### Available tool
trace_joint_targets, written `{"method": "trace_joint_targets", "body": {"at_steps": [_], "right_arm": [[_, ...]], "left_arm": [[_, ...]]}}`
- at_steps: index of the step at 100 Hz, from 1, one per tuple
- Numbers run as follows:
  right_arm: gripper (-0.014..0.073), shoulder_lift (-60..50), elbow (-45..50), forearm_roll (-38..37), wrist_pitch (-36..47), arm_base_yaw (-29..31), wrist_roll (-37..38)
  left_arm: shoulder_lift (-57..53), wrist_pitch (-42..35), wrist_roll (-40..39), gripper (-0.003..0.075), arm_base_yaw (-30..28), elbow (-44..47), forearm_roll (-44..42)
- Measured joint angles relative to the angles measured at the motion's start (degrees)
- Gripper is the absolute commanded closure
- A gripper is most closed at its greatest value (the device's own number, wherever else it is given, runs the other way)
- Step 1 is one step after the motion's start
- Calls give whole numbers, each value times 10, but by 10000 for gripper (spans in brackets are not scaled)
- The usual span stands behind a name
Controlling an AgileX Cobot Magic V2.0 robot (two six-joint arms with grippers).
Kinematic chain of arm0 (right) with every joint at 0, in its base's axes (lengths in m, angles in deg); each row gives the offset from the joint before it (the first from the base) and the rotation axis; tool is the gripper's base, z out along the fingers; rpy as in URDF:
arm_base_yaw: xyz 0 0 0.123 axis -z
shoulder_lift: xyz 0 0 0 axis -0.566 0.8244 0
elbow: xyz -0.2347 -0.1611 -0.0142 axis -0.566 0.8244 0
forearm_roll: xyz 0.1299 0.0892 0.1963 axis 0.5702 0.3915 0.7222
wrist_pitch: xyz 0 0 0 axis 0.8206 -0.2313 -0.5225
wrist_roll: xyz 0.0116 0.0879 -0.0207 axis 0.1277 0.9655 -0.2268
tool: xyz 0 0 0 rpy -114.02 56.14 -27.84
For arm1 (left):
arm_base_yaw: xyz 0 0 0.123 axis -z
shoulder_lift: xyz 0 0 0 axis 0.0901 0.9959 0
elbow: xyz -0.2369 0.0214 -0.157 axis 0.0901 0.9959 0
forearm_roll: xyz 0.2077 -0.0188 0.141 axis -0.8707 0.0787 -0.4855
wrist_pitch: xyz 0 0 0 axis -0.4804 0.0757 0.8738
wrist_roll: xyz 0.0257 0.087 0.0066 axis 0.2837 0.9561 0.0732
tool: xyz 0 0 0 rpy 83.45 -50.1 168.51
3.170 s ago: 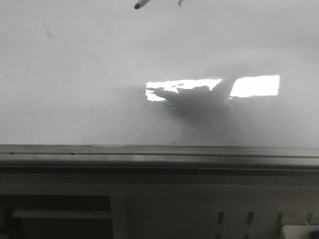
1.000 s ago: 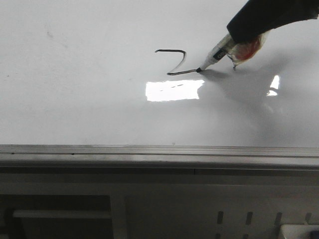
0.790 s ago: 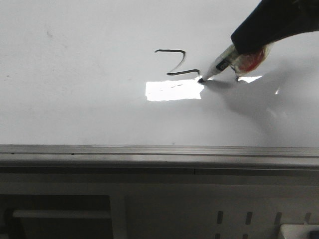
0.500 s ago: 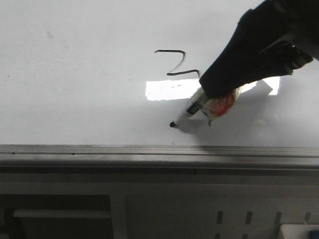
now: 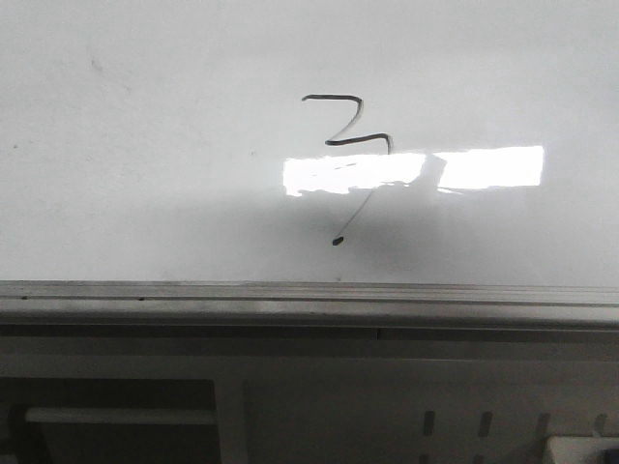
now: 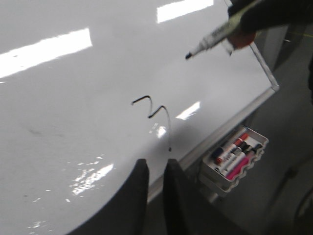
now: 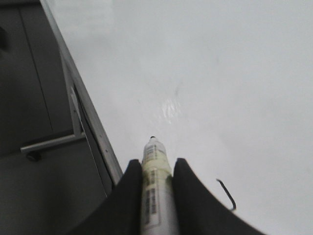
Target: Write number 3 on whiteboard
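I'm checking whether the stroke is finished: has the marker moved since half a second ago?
Yes. The marker has left the front view; its tip was at the dot ending the number 3, and now hangs off the whiteboard.

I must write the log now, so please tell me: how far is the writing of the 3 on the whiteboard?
Done, it seems: the number 3 stands on the whiteboard, zigzag top and a thin tail ending in a dot. In hand: the right end effector grips the marker, whose tip is off the board in the left wrist view. The left end effector holds nothing. Left: probably only putting the marker away.
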Motion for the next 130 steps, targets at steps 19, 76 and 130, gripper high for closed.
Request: {"method": "trace_joint_targets", "body": {"at_steps": [19,76,130], "right_arm": [[659,7,-18,-1,-97,-55,-5],[659,27,-16,-21,-86,-200,-8],[659,27,-17,-31,-70,-200,-8]], "left_arm": [[112,57,201,344,9,-33,159],[297,146,328,344,118,-133,246],[312,161,324,344,124,-176,213]]}}
